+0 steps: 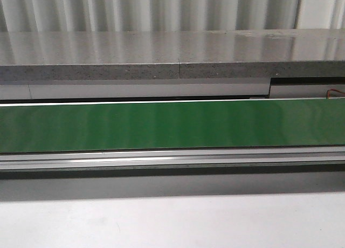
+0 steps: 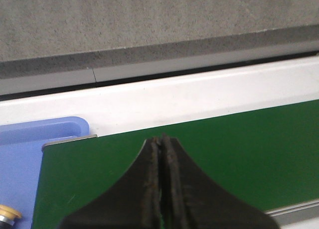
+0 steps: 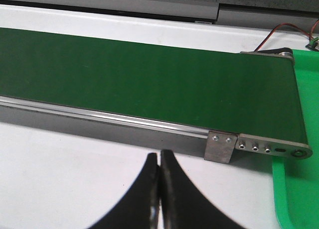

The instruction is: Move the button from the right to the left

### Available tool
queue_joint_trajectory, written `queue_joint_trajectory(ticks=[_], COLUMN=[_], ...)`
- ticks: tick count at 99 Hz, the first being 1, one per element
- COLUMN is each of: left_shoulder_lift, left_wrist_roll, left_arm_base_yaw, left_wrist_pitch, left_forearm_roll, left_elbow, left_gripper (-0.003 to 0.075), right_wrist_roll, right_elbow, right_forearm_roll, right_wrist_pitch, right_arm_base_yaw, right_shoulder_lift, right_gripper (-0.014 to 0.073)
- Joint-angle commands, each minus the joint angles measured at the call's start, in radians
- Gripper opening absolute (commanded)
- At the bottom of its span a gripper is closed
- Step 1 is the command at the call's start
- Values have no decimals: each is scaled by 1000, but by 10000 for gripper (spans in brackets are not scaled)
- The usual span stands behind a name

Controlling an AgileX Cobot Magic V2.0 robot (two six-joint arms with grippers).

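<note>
Two grippers, left (image 2: 162, 142) and right (image 3: 159, 157), jaws clenched on nothing; one green belt (image 1: 172, 124) lies beyond the jaws, one blue tray (image 2: 30, 139) beside the left.

A long green conveyor belt (image 1: 161, 125) runs from the left edge of the scene to the right, its top bare, with a pale metal rail (image 1: 172, 159) along its near side and a white strip (image 1: 135, 90) along its far side. Beyond it lies a grey speckled stone ledge (image 1: 135, 56), backed by pale corrugated panels (image 1: 161, 9), and a thin red wire (image 1: 335, 93) shows at the far right. Nearest of all stretches the white surface (image 1: 172, 224), with a shadow band just below the conveyor frame.
</note>
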Motion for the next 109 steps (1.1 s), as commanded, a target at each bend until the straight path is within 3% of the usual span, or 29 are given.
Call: queue_joint_trajectory(ticks=[1,31,49,66,95,109], left_shoulder_lift=[-72,-299,-387,-475,-636,-658], left_wrist_roll=[-12,-12,-12,-12,-12,-14], left_arm_base_yaw=[-9,-7,-7,-7,-7,-7], left_wrist_pitch=[-98,-146,-39,-46,-156,-297], left_forearm_roll=[-25,-25,-31,-25,-25,-13], left_elbow=[13,146,187,234,360,443], left_gripper=[-20,-20,-20,-20,-21,-20], right_wrist_roll=[-6,-6,-6,-6,-6,-6], right_elbow=[-25,-25,-25,-25,-25,-25], right_forearm_roll=[-6,-6,-6,-6,-6,-6], right_wrist_pitch=[-77,-77,-77,-76,-76,-76], right_arm_base_yaw=[3,3,3,3,3,3], right_shoulder_lift=[9,9,9,9,9,9], right_gripper=[-67,-67,-67,-67,-67,-67])
